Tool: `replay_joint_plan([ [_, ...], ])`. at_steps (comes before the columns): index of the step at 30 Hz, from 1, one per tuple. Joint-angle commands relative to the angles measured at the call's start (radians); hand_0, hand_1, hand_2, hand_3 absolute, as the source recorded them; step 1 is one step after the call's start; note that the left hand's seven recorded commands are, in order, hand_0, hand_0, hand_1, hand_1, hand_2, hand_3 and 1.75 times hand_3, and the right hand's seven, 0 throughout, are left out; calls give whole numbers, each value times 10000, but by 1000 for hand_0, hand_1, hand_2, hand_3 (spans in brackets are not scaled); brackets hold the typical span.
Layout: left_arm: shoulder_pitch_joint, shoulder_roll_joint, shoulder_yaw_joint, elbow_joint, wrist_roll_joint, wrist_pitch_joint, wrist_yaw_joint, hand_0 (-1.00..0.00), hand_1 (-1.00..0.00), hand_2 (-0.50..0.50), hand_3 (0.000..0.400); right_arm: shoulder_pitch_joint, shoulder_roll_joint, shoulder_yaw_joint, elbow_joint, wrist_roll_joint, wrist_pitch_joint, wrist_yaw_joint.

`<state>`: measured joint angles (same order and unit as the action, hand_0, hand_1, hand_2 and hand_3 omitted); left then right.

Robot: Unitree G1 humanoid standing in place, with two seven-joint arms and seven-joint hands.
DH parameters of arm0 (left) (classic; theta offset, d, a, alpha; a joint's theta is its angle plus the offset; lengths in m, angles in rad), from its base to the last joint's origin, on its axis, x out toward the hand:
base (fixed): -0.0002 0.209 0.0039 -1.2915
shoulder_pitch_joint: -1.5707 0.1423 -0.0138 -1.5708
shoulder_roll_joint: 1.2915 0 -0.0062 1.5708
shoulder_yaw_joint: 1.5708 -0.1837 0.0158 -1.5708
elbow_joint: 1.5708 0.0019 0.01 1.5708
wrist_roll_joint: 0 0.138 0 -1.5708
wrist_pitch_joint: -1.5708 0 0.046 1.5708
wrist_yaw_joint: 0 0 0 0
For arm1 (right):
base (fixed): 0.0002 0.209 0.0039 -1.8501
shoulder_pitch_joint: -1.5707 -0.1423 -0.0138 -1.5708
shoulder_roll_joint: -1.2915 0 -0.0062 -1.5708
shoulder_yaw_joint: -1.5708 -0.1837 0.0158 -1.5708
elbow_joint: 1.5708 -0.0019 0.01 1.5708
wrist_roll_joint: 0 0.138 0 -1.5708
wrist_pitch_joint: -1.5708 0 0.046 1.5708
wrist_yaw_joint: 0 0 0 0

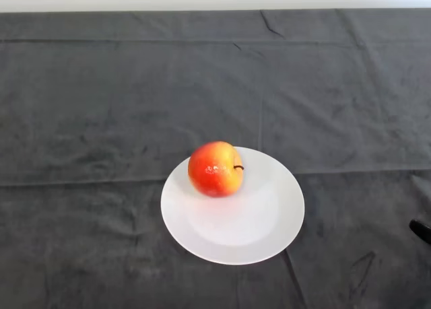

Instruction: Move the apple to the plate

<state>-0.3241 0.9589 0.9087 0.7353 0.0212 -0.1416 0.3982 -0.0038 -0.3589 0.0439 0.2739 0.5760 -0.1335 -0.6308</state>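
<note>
Before me the dark cloth (101, 120) covers the worktop. The red-yellow apple (215, 169) sits on the upper left part of the white plate (256, 221), its stem pointing right.

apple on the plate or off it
On it. The apple rests on the white plate, toward its upper-left rim, stem pointing right; no part touches the dark cloth.
</note>
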Motion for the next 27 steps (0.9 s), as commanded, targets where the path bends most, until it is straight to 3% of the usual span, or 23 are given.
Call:
replay_joint_plan([
  [1,-24,935,-344,404,-74,-252,64,0,0,0,0,164,93,191,346,383,105,-21],
  [27,89,1029,-628,472,-403,-265,96,0,0,0,0,164,90,196,347,387,102,-22],
])
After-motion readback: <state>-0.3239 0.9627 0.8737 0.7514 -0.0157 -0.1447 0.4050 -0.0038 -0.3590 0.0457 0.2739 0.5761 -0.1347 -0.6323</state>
